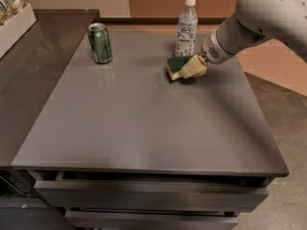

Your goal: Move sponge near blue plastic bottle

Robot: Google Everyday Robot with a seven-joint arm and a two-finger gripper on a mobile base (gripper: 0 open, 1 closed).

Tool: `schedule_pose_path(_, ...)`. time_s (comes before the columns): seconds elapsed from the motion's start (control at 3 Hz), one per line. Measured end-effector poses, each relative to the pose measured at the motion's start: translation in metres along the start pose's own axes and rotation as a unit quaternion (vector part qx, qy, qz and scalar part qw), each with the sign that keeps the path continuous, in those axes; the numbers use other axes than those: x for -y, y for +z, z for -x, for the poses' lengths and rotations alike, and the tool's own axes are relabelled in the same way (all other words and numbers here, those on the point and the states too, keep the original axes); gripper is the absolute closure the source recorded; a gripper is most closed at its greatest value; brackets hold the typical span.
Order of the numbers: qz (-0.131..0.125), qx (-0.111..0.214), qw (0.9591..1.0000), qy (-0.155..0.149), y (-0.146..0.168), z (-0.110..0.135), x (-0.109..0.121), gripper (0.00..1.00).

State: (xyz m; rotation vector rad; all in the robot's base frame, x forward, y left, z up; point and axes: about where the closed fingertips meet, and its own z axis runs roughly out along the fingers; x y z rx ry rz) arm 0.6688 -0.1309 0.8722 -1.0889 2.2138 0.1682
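Observation:
The sponge (176, 65), dark green on top with a pale yellow base, is near the back of the grey table (144, 123), just in front of the blue plastic bottle (186, 28). The bottle stands upright with its white cap on. My gripper (193, 68) reaches in from the right on a white arm. Its tan fingers (196, 66) are opening at the sponge's right end. The sponge sits tilted, low over the tabletop, a short gap from the bottle's base.
A green soda can (100, 43) stands at the table's back left. A darker counter (33, 75) adjoins on the left, with a white bin (14, 25) of packets at its far end. Drawers (144, 195) run below the table's front edge.

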Motion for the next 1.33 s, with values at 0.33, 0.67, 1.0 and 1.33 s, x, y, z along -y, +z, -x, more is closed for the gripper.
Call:
schedule_pose_path(0.33,0.002,-0.001,1.0,-0.001,0.0015,0.0003,-0.0014,0.35)
schedule_pose_path(0.67,0.003,-0.001,1.0,-0.001,0.0029,0.0006,-0.0025,0.13)
schedule_pose_path(1.0,0.004,-0.002,1.0,-0.002,0.0044,0.0008,-0.0037,0.0)
schedule_pose_path(1.33,0.004,-0.002,1.0,-0.002,0.0045,0.0008,-0.0038,0.0)
